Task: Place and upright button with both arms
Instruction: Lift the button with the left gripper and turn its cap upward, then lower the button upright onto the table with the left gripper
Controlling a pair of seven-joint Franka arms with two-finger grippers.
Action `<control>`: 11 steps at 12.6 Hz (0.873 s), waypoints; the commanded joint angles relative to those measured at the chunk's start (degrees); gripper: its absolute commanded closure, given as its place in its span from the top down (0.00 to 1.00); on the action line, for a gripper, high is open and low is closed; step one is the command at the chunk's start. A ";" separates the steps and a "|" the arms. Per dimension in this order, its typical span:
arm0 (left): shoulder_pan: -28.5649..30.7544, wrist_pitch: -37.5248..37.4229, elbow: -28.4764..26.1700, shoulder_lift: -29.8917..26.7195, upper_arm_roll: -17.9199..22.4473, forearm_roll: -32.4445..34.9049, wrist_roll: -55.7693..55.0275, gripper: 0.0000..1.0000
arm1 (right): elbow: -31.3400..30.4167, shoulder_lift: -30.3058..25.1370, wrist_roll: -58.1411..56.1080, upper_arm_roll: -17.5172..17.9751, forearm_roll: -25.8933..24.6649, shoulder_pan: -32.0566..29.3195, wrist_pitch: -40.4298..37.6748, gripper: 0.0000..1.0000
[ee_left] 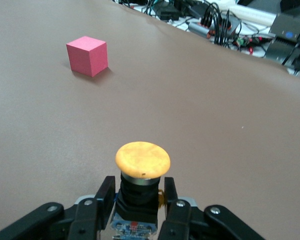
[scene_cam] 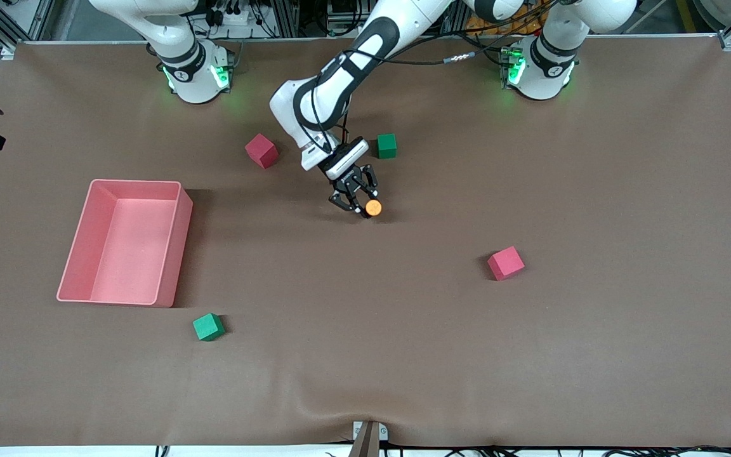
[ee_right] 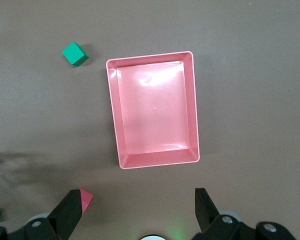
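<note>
Beside the far green cube [scene_cam: 387, 145], the left gripper [scene_cam: 360, 202] pinches the button [scene_cam: 373, 207] by its stiff black body; light, small, slippery-capped. Right gripper [ee_right: 140, 212] waits spread above the pink bin [ee_right: 194, 107].

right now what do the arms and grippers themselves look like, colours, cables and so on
Both arms are white, rounded shells with black joint bands and green-lit bases. The left arm carries black cables along it. The left gripper has black linkage fingers under a white flange; the right gripper shows black fingers.
</note>
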 commanded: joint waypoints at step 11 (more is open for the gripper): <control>-2.94 -5.30 0.13 5.24 0.94 7.34 -3.93 0.00 | 0.83 0.38 1.05 0.06 0.89 0.45 -0.52 1.00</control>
